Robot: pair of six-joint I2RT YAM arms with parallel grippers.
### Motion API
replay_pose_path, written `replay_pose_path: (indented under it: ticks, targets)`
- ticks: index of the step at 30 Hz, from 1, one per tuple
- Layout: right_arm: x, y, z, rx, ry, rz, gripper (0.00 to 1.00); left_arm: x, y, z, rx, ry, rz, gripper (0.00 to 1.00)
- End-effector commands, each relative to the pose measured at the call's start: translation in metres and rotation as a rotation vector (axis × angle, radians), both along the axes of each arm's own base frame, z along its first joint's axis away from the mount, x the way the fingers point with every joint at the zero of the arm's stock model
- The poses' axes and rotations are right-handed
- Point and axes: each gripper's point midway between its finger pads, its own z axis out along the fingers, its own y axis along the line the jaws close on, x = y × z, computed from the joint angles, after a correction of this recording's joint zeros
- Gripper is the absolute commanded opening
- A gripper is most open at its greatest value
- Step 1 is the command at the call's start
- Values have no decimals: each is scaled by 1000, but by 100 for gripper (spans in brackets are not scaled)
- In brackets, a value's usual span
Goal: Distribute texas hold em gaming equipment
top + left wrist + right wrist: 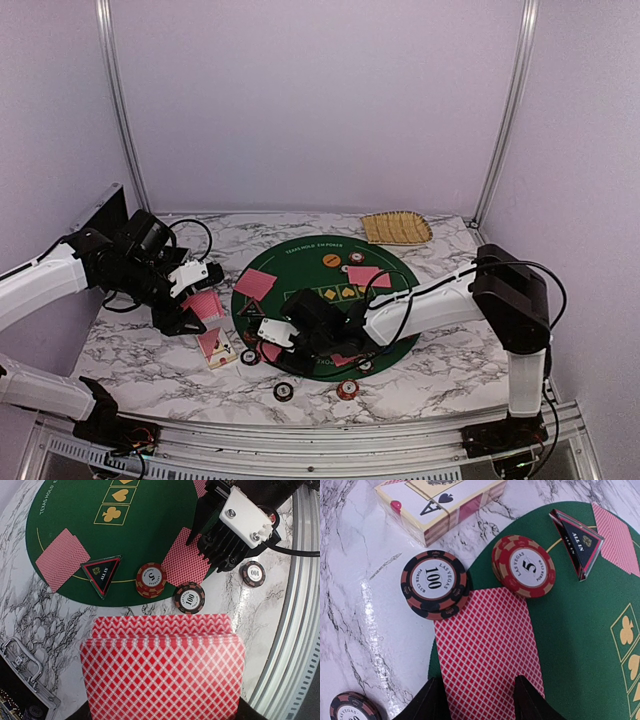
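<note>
Pinching a card deck [162, 672] — left end effector [160, 715] mostly hidden; right end effector [477, 700] straddles a card [487, 640] — grip unclear.

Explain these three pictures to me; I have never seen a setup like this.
Two white robot arms are bolted to a marble table. One camera looks down from above; the other two ride on the wrists. The left hand is shut on a fan of red-backed cards. The right hand straddles one card at the edge of the green felt mat; its grip is unclear. Nearby lie a black 100 chip, a red 5 chip, a triangular "ALL IN" marker and a card box.
</note>
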Motion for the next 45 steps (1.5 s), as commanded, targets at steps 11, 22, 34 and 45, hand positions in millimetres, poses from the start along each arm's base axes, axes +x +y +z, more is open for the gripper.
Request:
replay_pose_path:
  ticks: [11, 22, 34, 45]
  targets:
    - [17, -4, 21, 10, -36, -73, 43, -1, -3, 13, -32, -9, -8, 0]
    - [26, 4, 36, 42, -78, -90, 38, -2, -2, 12, -33, -9, -8, 0]
    - [27, 12, 53, 75, -126, -83, 32, -3, -3, 12, -35, -4, -10, 0]
    - [44, -4, 68, 228, 117, -201, 55, -3, -3, 14, -39, -8, -9, 0]
